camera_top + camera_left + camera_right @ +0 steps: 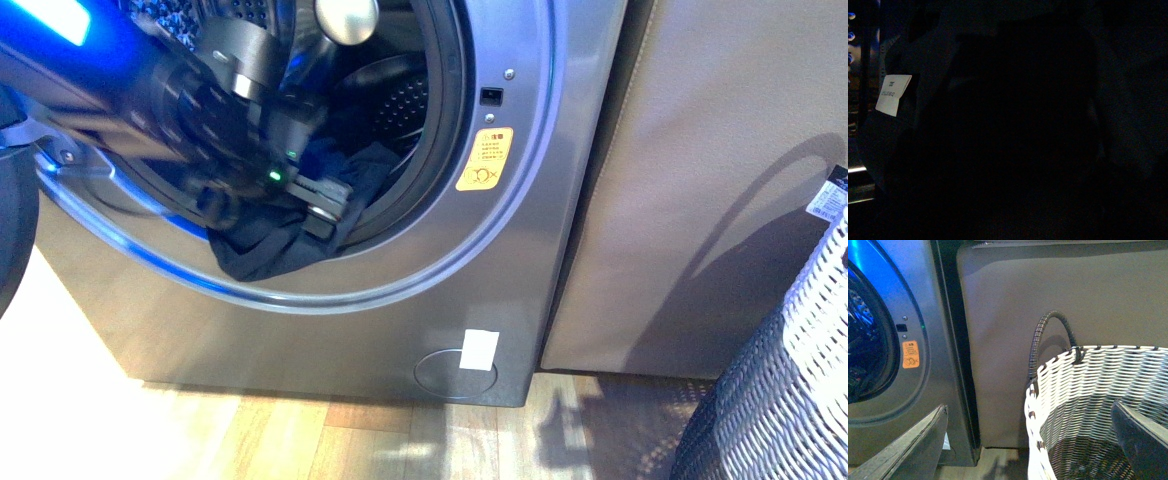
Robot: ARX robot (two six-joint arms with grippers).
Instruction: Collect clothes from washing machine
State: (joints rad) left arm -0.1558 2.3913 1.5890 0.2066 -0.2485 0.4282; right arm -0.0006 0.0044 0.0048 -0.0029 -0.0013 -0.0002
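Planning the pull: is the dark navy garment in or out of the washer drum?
Partly out: the soft dark navy fabric garment hangs over the grey metallic washer's porthole rim.

Light: the left wrist view is dark, close to black all over.
Contents: too dim to tell anything apart.

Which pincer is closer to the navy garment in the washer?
Left. The left pincer is in the washing machine's opening, against the clothes draped over its rim; the right pincer is off to the side, open, by the woven basket.
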